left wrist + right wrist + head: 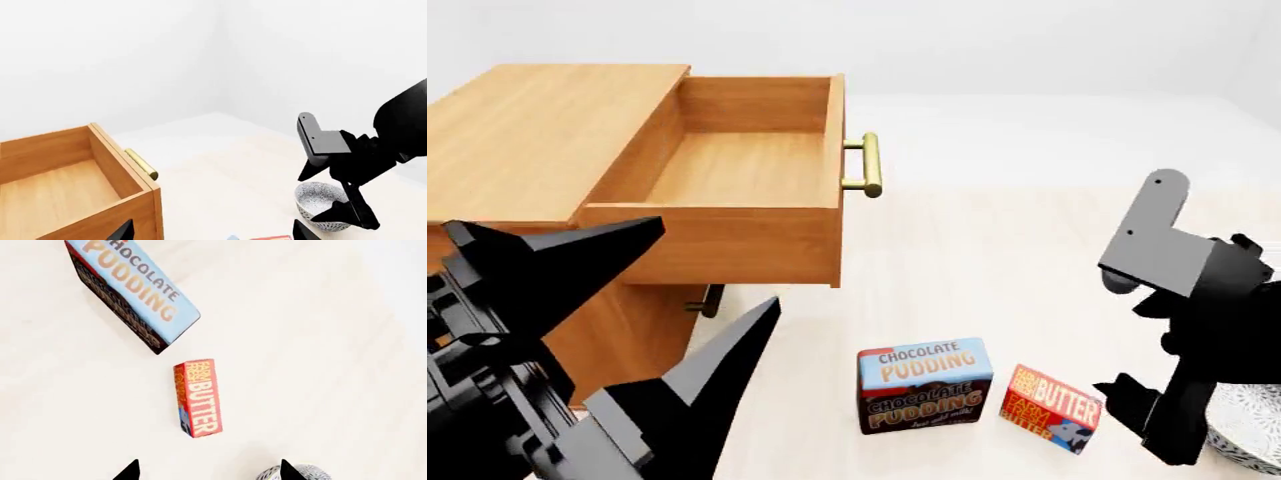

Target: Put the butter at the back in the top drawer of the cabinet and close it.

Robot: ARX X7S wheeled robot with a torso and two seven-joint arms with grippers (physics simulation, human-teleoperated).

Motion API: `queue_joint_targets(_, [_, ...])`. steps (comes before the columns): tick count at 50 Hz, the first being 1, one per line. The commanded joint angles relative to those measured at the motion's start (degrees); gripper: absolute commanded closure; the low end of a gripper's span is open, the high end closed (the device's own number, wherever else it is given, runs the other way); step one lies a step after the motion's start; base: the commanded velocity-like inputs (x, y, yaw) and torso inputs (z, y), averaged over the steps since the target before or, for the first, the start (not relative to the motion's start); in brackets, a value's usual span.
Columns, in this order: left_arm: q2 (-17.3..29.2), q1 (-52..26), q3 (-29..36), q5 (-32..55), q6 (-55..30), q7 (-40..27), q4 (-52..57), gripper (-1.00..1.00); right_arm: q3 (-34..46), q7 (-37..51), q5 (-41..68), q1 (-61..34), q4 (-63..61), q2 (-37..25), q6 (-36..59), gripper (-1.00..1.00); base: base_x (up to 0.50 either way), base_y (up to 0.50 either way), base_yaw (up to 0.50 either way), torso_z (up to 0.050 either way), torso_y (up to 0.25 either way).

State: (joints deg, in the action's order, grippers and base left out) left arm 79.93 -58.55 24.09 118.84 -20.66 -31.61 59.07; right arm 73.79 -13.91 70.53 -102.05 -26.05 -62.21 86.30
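— Butter [1050, 408] is sitting on the pale floor, low and right of centre in the head view, isn't it?

— Yes, it is standing there with its red lettered face showing, just beside the chocolate pudding box [924, 385], which is standing to its left with a narrow gap between them.

— And the drawer?

— The top drawer [747, 170] is standing pulled out of the cabinet [541, 135] in the upper left of that frame, its brass handle [866, 165] pointing toward the middle. The left wrist view is showing the same drawer [60, 185] at lower left, its wooden bottom bare.

— What is the right gripper [207, 471] doing?

— It is hanging over the butter [197, 397] in the right wrist view, with two dark fingertips [128, 472] peeking in at the bottom edge, well apart, so its jaws are gaping and holding nothing. In the head view that arm is filling the lower right, next to the butter.

— And the left gripper [647, 330]?

— It is taking up the lower left of the head view, its two black fingers [554, 265] spreading wide with nothing between them, in front of the cabinet's lower part.

— Anything else?

— A patterned bowl [320, 205] is sitting on the floor at the lower right of the left wrist view, partly behind the right arm; its rim [297, 472] is also showing at the bottom of the right wrist view.
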Motion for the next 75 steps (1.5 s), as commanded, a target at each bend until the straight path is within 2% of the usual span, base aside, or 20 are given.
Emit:
queue_joint_targets(1, [9.2, 23.7, -8.6, -9.2, 9.7, 15.0, -0.8, -1.00, 23.8, -20.4, -15.2, -11.5, 6.2, 5.8, -1.3, -1.00, 0.00, 0.00, 0.00, 0.000, 0.000])
queue_joint_targets(16, [10.0, 27.6, -6.1, -12.1, 12.5, 18.0, -2.3, -1.00, 30.6, -26.1, -19.7, -8.6, 12.3, 10.9, -6.7, -1.00, 0.00, 0.00, 0.00, 0.000, 0.000])
queue_joint_targets(38, [8.2, 30.2, -4.9, -14.4, 12.0, 19.1, -3.8, -1.00, 31.5, -25.9, -22.8, -0.9, 24.6, 17.8, -13.4, -1.00, 0.00, 0.00, 0.00, 0.000, 0.000])
queue_joint_targets(69, [6.3, 31.6, -5.5, -15.6, 10.3, 18.7, -3.9, -1.00, 35.1, -27.2, -27.5, 7.5, 38.0, 24.0, -20.5, -1.00, 0.00, 0.00, 0.00, 0.000, 0.000])
queue_joint_targets(75, [4.7, 31.0, -5.5, -15.6, 8.5, 18.3, -4.4, -1.00, 34.5, -26.3, -28.4, 9.2, 42.4, 25.4, -21.9, -1.00, 0.00, 0.00, 0.00, 0.000, 0.000])
